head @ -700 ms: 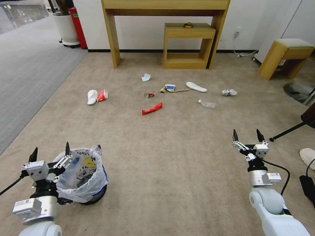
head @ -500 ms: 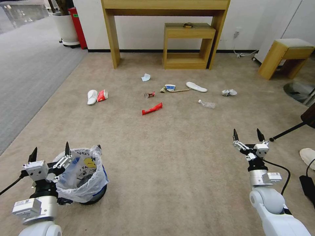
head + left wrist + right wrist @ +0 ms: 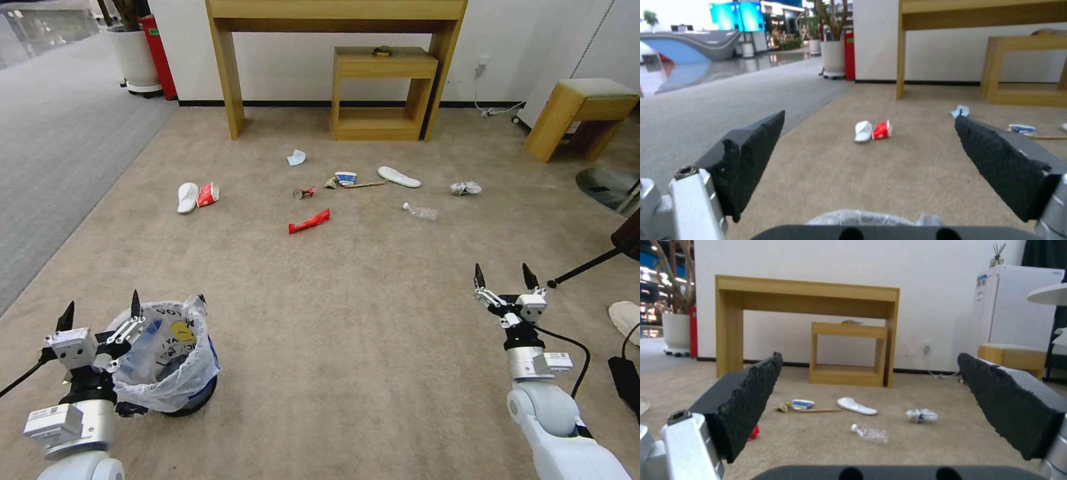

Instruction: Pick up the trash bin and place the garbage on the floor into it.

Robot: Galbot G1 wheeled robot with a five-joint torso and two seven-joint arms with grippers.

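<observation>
My left pincer [image 3: 100, 308] hangs wide open and empty at 7 o'clock, just beside the trash bin [image 3: 170, 363], which stands on the floor [image 3: 347, 320] with its crinkly bag puffed over the rim. My right pincer [image 3: 505, 275], also spread wide and holding nothing, hovers over bare carpet at 4 o'clock. The garbage lies scattered toward 12 o'clock: a slipper [image 3: 187, 197] touching a red wrapper [image 3: 208, 194], a clear bottle [image 3: 421, 211], a white wad [image 3: 465, 189].
</observation>
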